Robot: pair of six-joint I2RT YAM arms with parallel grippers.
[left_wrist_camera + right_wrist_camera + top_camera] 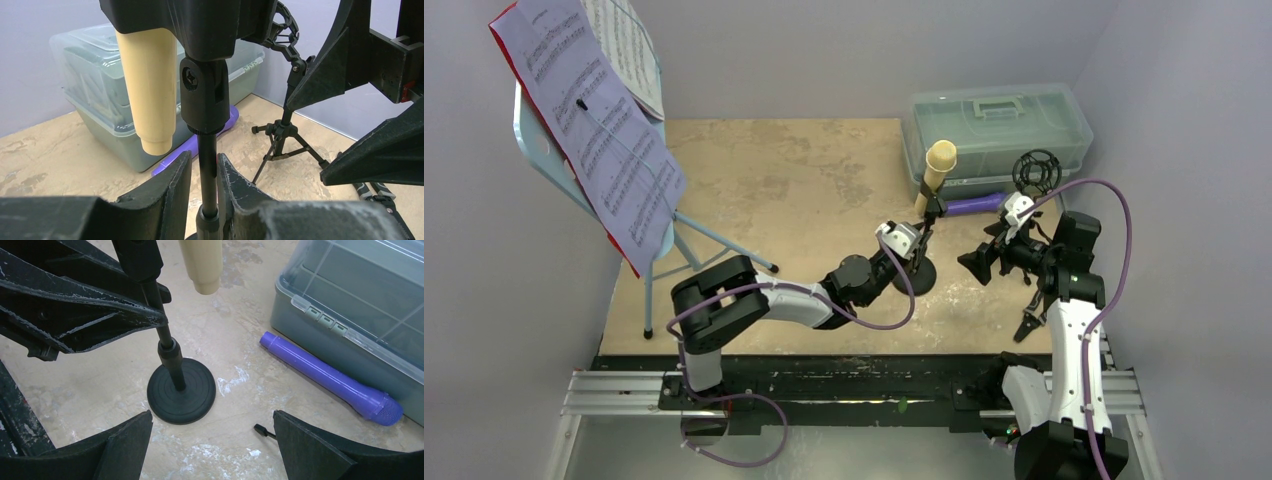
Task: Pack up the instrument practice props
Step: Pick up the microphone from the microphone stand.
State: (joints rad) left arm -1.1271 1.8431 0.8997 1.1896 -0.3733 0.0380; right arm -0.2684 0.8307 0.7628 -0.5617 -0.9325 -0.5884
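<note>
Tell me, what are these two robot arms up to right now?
They are packing away music practice props. The left hand is closed on the thin pole of a round-based mic stand that carries the cream microphone. The right hand is open beside it, holding nothing. The purple microphone lies on the table against the plastic box. A tripod mic holder stands nearby. The blue music rest with its sheet music stands untouched off to the left.

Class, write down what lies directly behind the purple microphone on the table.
The translucent lidded box stands right behind the purple microphone; its cloudy walls hide whatever is inside.
</note>
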